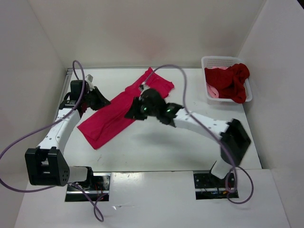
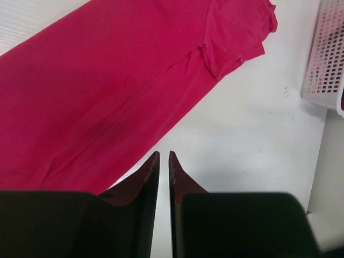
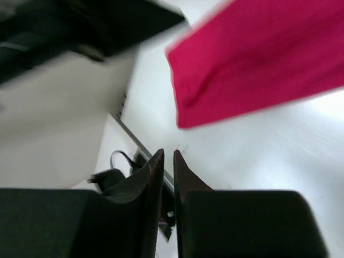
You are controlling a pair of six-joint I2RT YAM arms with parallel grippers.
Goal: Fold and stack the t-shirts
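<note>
The bright pink shirt (image 1: pixel 121 110) lies flat on the table (image 1: pixel 190 147) as a long strip, slanting from near-left to far-right. The left gripper (image 2: pixel 163 156) sits by its left side, the right gripper (image 3: pixel 167 153) over its middle. Both are nearly pressed together, pinching nothing. The other shirts (image 1: pixel 230 81) wait in the basket (image 1: pixel 213 61).

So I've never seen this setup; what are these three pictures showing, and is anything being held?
Two robot arms are bolted at the table's near edge. The overhead picture shows both; the other two come from cameras on each wrist, looking past dark fingers. A magenta t-shirt lies folded lengthwise into a long strip. A white basket at the far right holds a dark red shirt and a light pink one. The left end effector and right end effector are nearly closed, holding nothing.
</note>
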